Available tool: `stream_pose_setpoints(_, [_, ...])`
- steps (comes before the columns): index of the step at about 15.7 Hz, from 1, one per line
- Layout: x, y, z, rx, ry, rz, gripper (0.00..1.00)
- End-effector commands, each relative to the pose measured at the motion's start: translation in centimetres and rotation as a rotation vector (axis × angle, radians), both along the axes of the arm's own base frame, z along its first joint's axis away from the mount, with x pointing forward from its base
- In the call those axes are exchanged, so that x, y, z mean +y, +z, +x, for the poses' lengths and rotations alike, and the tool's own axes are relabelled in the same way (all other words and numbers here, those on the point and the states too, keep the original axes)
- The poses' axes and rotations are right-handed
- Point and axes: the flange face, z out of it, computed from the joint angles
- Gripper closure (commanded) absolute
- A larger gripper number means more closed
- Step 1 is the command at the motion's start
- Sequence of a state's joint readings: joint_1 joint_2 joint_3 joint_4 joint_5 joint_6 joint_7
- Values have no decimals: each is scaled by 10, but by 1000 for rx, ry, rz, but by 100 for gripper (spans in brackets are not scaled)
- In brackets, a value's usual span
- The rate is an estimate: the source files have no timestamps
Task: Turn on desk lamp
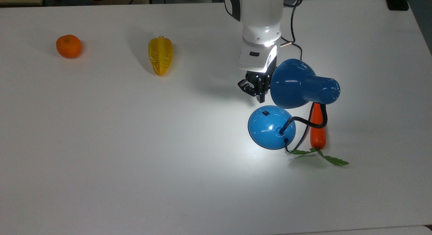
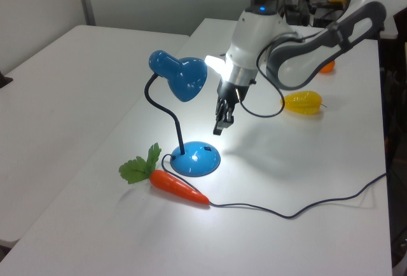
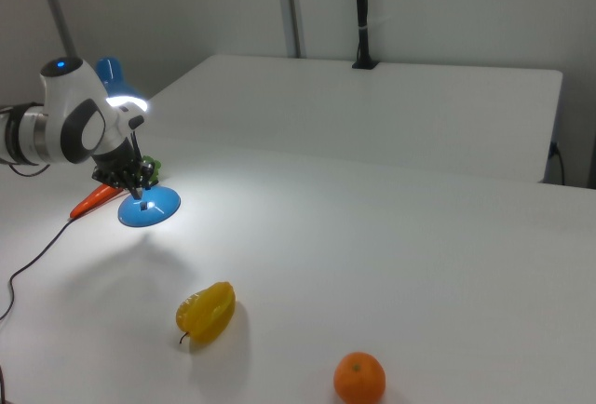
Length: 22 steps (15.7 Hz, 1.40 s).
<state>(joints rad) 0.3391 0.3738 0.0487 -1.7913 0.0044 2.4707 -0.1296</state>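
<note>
The desk lamp stands lit on the white table, casting a bright patch around its round blue base. Its small black switch shows uncovered on the dome. The blue shade hangs over the base on a black bendy neck. My gripper hovers shut above the base, holding nothing. It sits beside the shade, on the top view's left of it.
An orange carrot with green leaves lies next to the base. A yellow starfruit and an orange lie farther off. The lamp's black cord trails across the table.
</note>
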Motion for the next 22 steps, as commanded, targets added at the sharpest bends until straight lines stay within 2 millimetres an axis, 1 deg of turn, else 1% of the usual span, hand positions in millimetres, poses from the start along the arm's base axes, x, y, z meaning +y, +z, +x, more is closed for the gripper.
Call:
stream_pose_setpoints(1, [-18, 31, -23, 68, -4, -32, 95])
stream_pose_setpoints(2, [-24, 40, -26, 92, -14, -39, 86])
stream_pose_setpoints(6, [-53, 78, -40, 193, -87, -10, 31])
stream_pose_setpoints(7, [-58, 88, -45, 205, -93, -8, 0])
stream_pose_setpoints(8, [-63, 97, -48, 213, -100, -10, 0])
stream_pose_setpoints(9, [-73, 107, -51, 219, -115, -11, 0])
stream_pose_setpoints(10, [-79, 115, -55, 235, -126, -15, 0])
stream_pose_setpoints(12, [-87, 138, -63, 263, -161, -21, 0])
stream_pose_setpoints(16, [-116, 185, -79, 302, -367, -18, 0])
stream_pose_setpoints(17, [-125, 194, -82, 305, -417, -17, 0])
stream_pose_setpoints(22, [-165, 229, -90, 352, -483, -19, 0])
